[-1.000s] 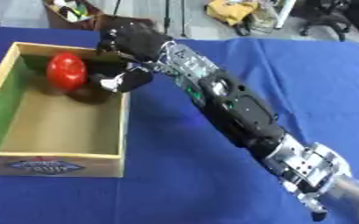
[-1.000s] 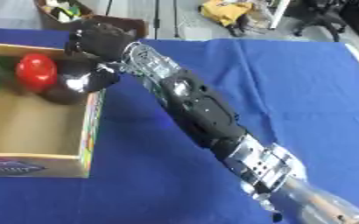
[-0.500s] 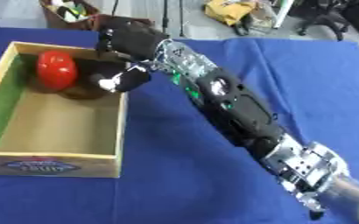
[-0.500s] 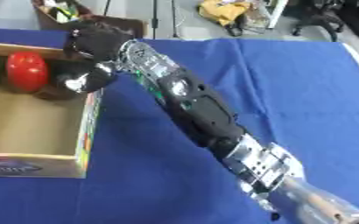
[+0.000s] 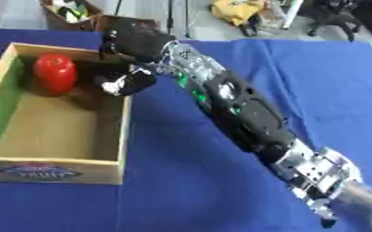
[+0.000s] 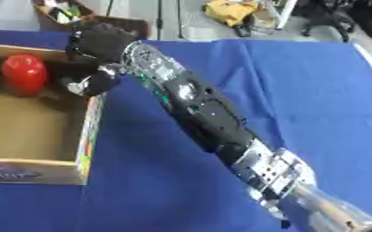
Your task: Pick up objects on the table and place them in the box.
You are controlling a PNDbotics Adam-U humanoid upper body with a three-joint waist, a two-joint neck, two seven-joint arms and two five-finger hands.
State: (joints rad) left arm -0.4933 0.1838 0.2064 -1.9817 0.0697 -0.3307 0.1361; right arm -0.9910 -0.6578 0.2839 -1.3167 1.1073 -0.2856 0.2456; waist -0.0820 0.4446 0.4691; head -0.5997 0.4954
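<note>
A wooden box (image 5: 124,131) with a green inner left wall stands at the table's left. A red round object (image 5: 54,72) sits inside it at the far left corner. My right arm stretches from the lower right up to the box's far right corner. My right hand (image 5: 138,45) hangs over that corner with its fingers (image 5: 127,84) drooping into the box. The hand is open, holds nothing, and is a short way right of the red object. My left hand does not show.
A blue cloth (image 5: 300,90) covers the table. Beyond the far edge stand a brown container (image 5: 74,11) with small items, a yellow thing (image 5: 237,11) and a dark chair base (image 5: 340,18) on the floor.
The red object has settled slightly further left in the box, apart from my right hand. The hand stays over the box's far right corner.
</note>
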